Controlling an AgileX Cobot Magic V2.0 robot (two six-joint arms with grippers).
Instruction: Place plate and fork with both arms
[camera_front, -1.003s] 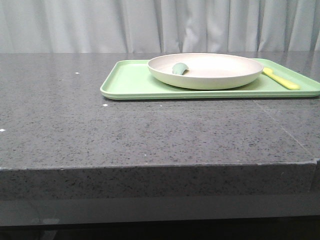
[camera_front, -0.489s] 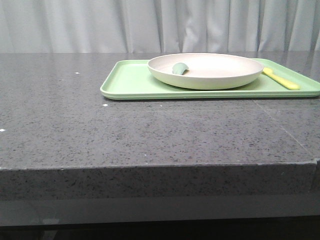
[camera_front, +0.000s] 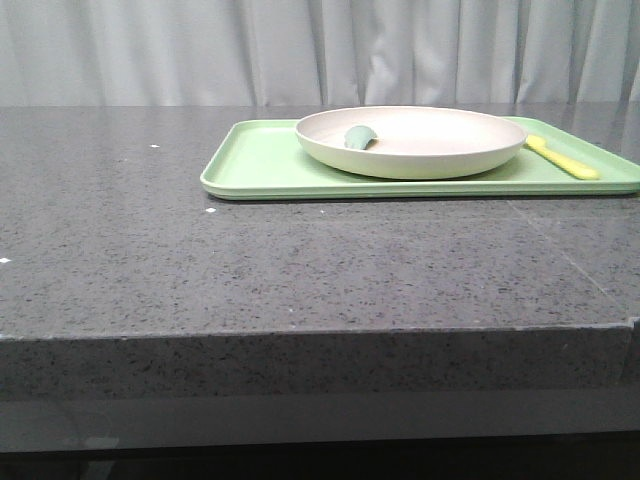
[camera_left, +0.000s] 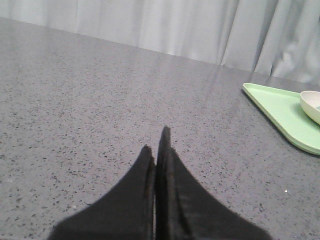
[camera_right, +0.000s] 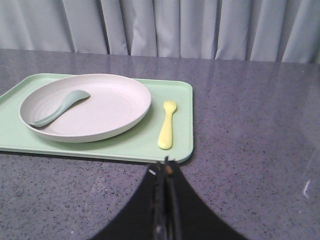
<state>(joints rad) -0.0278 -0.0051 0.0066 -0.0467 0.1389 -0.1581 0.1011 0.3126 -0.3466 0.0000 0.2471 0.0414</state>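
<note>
- A dark grey speckled stone desk (camera_front: 300, 260) fills the front view, with pale grey curtains (camera_front: 320, 50) hanging behind it.
- A flat, rectangular light green tray (camera_front: 250, 165) lies toward the far right part of the desk.
- The plate (camera_front: 420, 150), large, round, cream-white and shallow with a raised rim, sits on the tray, taking up most of its middle.
- A small teal-green spoon-shaped piece (camera_right: 60, 107) lies inside the plate, on its left side as the robot faces it.
- The fork (camera_right: 166, 125), small and pale yellow, lies flat on the tray just beside the plate's right edge, apart from it, with its tines pointing away from the robot.
- Neither arm appears in the front view.
- The left claw (camera_left: 156, 150) is seen only in its wrist view: its two black fingers are pressed together with nothing between them, above bare desk, well apart from the tray, whose corner shows off to the side.
- The right claw (camera_right: 165, 170) is seen only in its wrist view: its black fingers are closed together and hold nothing, near the tray's near edge, roughly in line with the fork.
</note>
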